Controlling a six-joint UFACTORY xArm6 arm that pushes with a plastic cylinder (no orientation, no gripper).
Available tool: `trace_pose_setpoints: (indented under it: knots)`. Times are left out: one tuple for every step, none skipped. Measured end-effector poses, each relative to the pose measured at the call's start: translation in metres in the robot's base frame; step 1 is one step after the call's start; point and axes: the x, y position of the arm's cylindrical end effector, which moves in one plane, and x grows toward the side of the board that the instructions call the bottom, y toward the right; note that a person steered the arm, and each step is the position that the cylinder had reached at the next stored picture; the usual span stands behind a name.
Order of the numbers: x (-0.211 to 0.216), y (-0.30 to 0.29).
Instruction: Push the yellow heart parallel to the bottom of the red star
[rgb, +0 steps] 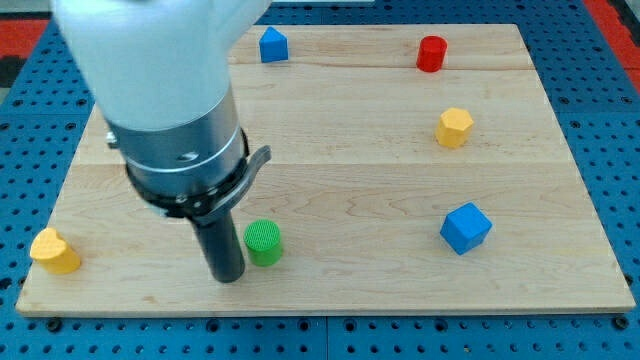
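The board (400, 180) is pale wood with a smooth, matt face, its grain and plank seams running across. Under it lies a blue sheet (600, 60) dotted with rows of holes, metal by its look. The arm's upper shell (150, 50) is white, glossy plastic; below it sits a grey band (185, 150) with a brushed-metal sheen. The dark rod (222, 245) looks matt black. The green cylinder (264, 242) has a ribbed top. The blue cube (465, 227) and yellow heart (54, 250) look like smooth, matt plastic.
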Motion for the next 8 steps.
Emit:
trace_pose_setpoints:
  knots:
    - [0.009,-0.001]
    - [0.031,-0.014]
    - [0.034,-0.052]
    - [0.026,-0.154]
    - [0.010,-0.188]
    - [-0.008,-0.178]
    - [-0.030,-0.172]
    - [-0.032,-0.207]
